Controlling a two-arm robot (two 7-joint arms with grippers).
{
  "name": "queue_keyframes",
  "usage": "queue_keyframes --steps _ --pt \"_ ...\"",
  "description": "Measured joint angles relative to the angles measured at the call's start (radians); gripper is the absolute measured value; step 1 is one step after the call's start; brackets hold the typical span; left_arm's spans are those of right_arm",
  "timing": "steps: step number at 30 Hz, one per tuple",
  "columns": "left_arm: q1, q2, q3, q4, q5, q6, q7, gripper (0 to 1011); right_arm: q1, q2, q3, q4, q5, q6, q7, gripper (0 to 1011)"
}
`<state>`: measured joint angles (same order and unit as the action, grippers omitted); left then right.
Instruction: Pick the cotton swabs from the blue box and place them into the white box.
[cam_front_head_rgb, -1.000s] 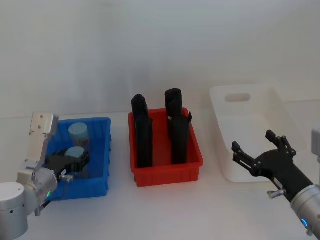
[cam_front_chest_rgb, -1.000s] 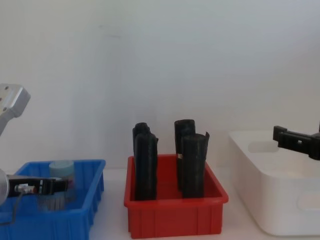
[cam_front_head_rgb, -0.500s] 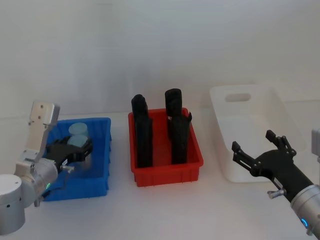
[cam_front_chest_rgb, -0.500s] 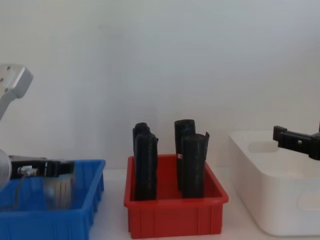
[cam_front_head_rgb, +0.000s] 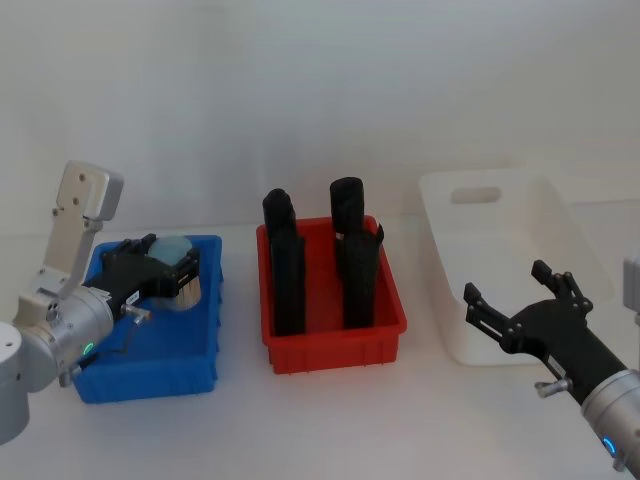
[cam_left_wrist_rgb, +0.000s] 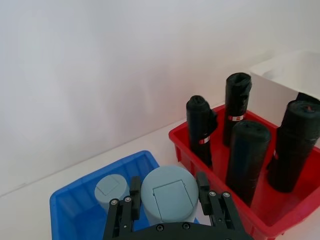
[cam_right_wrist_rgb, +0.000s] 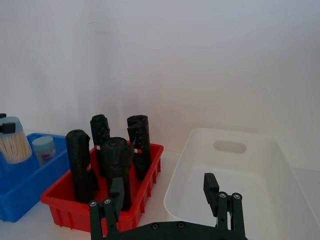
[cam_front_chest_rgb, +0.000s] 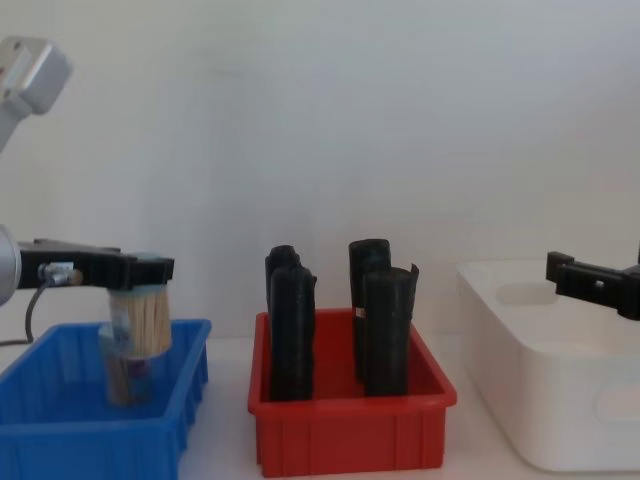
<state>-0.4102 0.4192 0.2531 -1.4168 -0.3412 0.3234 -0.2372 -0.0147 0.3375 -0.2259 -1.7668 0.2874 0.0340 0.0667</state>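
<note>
This looks like a robotics lab test station. A plain white desk (cam_front_head_rgb: 330, 420) stands against a plain white wall (cam_front_head_rgb: 320, 100). On the desk three plastic bins sit in a tidy row: a shallow bright blue bin (cam_front_head_rgb: 150, 378), a shallow red bin (cam_front_head_rgb: 335, 352) and a taller white bin with an oval handle cutout (cam_front_head_rgb: 525, 200). The stock is uniform, like trial props. The red bin holds upright black rolled tubes with red-and-white bands (cam_front_head_rgb: 289, 285). Two silver robot arms with small lit indicator dots (cam_front_head_rgb: 40, 345) reach in from either side. The left hand (cam_front_head_rgb: 165, 272) is clamped on a clear round jar of cotton swabs with a pale blue lid (cam_front_chest_rgb: 138, 325), and the right hand (cam_front_head_rgb: 508, 285) is spread wide.
</note>
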Motion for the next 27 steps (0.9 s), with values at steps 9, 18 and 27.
queue_keyframes --steps 9,18,27 --pt "0.001 0.027 -0.009 -0.077 0.006 0.025 -0.105 669 0.000 0.000 0.000 0.000 0.000 0.000 0.000 1002" --pt "-0.013 0.043 -0.009 -0.135 0.013 0.039 -0.230 669 0.000 0.000 0.000 0.000 0.000 0.000 0.000 1002" --pt "-0.039 0.039 0.008 -0.161 0.024 0.043 -0.354 669 0.000 0.000 0.000 0.000 0.000 0.000 0.000 1002"
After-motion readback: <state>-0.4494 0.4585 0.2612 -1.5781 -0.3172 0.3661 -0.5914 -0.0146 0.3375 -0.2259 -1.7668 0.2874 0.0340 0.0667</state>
